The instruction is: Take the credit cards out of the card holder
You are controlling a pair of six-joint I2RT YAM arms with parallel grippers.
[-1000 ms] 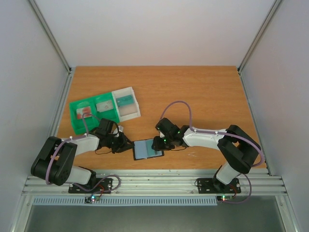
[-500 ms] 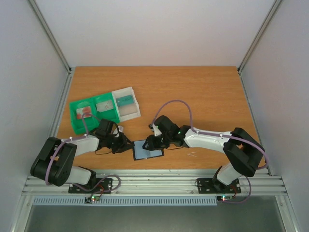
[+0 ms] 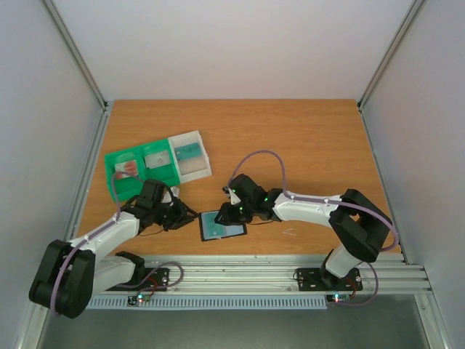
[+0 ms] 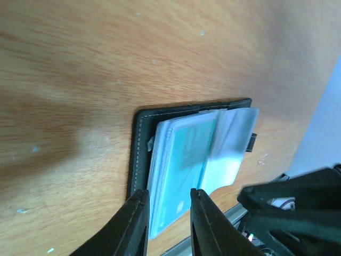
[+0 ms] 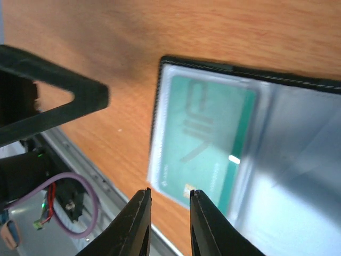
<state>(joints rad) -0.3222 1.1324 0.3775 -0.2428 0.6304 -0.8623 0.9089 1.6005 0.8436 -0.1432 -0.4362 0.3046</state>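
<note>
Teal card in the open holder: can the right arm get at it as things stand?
Probably yes. The card holder lies open, and the right gripper hangs close over the edge of the teal card, jaws slightly apart. The card sits behind a clear sleeve, which could hinder the pinch.

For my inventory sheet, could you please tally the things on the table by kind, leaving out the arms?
Card holder: 1
Green tray: 1
Clear-white box: 1
Credit cards in view: 4 (red-blotched card, greyish card, teal card in the box, teal card in the holder)
Total: 7; more cards may be hidden in the holder.
</note>
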